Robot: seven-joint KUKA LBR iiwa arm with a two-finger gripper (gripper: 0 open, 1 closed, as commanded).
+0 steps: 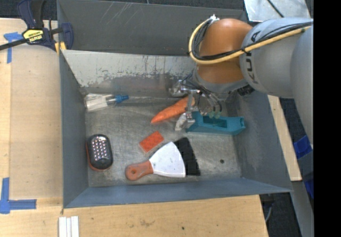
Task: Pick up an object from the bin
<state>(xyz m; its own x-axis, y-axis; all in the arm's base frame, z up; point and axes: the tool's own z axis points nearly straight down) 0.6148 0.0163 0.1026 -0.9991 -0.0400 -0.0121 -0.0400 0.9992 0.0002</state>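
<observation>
stood low in bin (pixel 73 140), jaws apart astride thick end of carrot (pixel 166 114), beside teal block (pixel 224 124); had lifted nothing yet; likely needed to close, then raise.

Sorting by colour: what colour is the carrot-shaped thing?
The carrot-shaped thing is orange; camera view.

Bin (pixel 74 124): grey metal, back wall streaked with dark scuffs. Carrot-shaped piece (pixel 169 112): orange. Block (pixel 221 124): teal. Small flat tile (pixel 151 141): orange-red. Brush (pixel 169 161): white body, black bristles, red-brown handle. Oval item (pixel 99 152): black, with a grid of pale dots, possibly red along its lower edge. Tube (pixel 101 102): clear, blue tip. Gripper (pixel 189 111): silvery metal. Wrist cover (pixel 226 49): orange, ringed by a yellow-and-black cable. Arm (pixel 282 60): pale grey.
</observation>
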